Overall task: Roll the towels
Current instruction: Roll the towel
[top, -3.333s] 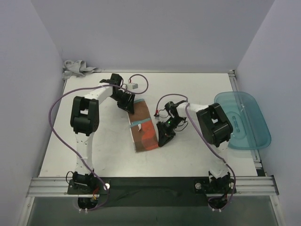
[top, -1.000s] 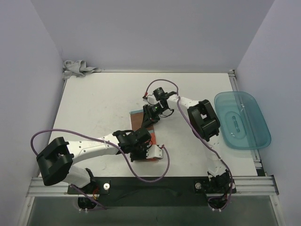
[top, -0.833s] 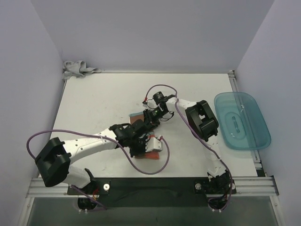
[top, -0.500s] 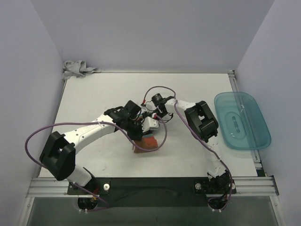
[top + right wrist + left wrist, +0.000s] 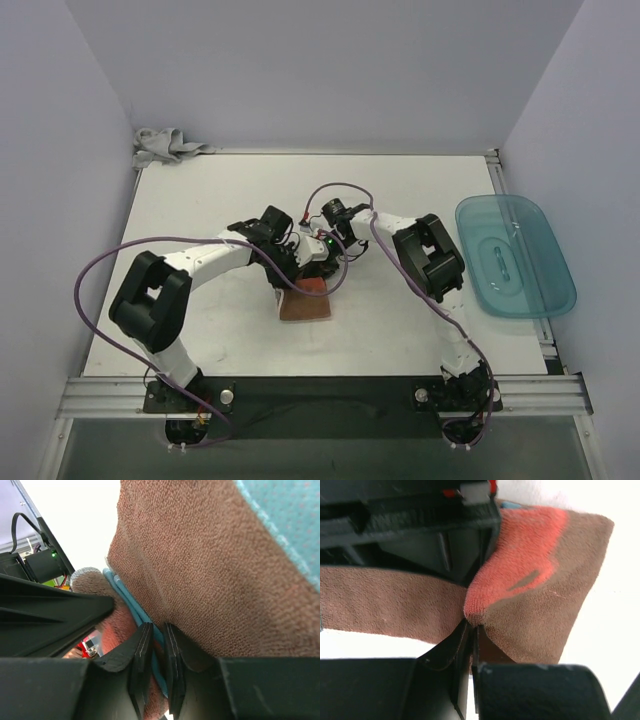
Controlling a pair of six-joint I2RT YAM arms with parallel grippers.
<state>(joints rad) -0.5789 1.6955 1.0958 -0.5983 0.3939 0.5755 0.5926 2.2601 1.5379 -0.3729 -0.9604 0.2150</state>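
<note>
From above, the brown towel (image 5: 306, 302) lies in the middle of the bench (image 5: 200, 200), and the grey towel (image 5: 165, 146) sits crumpled in the upper-left corner. At the left wrist, the left end effector (image 5: 470, 640) is clamped on a raised brown fold. At the right wrist, the right end effector (image 5: 156, 650) pinches the blue-trimmed edge, nearly closed.

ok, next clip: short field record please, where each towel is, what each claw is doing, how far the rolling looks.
rust-brown towel: centre of the workspace, near end flat, far part gathered between the two claws
light grey towel: bunched in the far left corner, neither arm near it
left claw: shut, pinching a fold of the rust-brown towel
right claw: shut on that towel's blue-trimmed edge
teal tray: off to the right, beyond the right arm
progress: no finished roll visible
</note>
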